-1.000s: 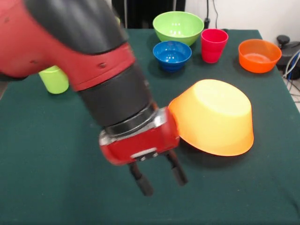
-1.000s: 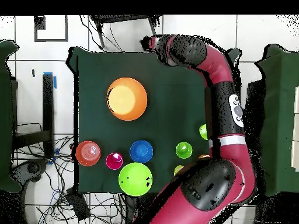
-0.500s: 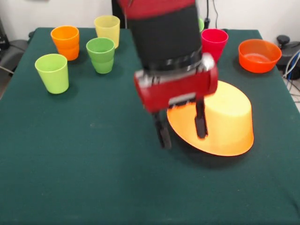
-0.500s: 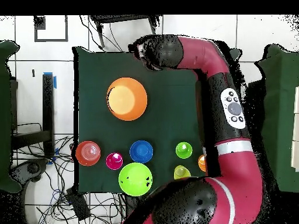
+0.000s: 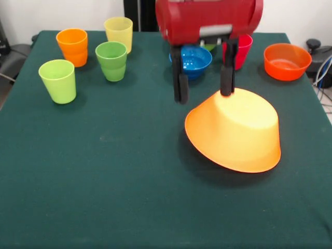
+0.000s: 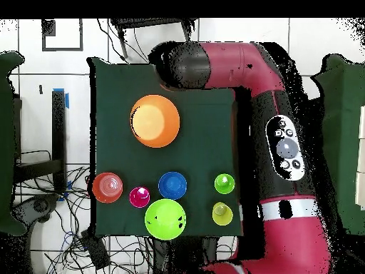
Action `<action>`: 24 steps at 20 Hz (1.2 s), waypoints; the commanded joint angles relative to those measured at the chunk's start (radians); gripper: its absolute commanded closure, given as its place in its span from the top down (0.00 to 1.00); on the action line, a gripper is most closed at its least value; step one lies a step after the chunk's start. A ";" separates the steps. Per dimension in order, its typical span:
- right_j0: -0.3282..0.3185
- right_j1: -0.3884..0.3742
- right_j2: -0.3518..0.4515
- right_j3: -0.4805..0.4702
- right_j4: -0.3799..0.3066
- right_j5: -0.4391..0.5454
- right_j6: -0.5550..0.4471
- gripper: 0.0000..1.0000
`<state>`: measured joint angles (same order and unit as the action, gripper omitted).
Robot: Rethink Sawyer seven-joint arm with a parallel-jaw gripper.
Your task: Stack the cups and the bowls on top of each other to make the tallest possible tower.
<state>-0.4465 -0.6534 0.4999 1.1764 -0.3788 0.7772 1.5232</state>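
Observation:
The very large orange-yellow bowl lies upside down on the green table, and it also shows as the orange-yellow bowl from above. My gripper hangs open and empty high up on the bowl's near side. One of its black fingers shows high in front of the bowl's upturned base. Behind the gripper stand the small blue bowl and the red-pink cup, both partly hidden. The red-orange bowl sits at the far right. The light green bowl shows clearly only from above.
At the far left of the front view stand several cups: orange, pale yellow, green and lime green. From above, my arm covers the table's right edge. Cables lie beyond the table edge.
My gripper has risen from low near the table's front and swung back and right, clearing the view of the cups. It is now high up by the orange-yellow bowl's near side. Its fingers stayed open.

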 commanded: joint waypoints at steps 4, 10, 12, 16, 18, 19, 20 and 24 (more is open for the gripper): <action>0.063 -0.064 -0.127 0.269 -0.015 -0.132 0.252 1.00; 0.074 -0.052 -0.149 0.318 -0.027 -0.257 0.280 1.00; 0.081 -0.049 -0.157 0.329 -0.028 -0.288 0.294 1.00; 0.104 -0.042 -0.178 0.340 -0.020 -0.322 0.326 1.00; 0.105 -0.037 -0.177 0.353 -0.009 -0.336 0.330 1.00; 0.108 -0.032 -0.179 0.358 -0.012 -0.354 0.331 1.00; 0.117 -0.030 -0.192 0.361 -0.017 -0.368 0.340 1.00; 0.126 -0.017 -0.198 0.394 0.002 -0.372 0.358 1.00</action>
<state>-0.3582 -0.7339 0.3490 1.4360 -0.3717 0.4308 1.7239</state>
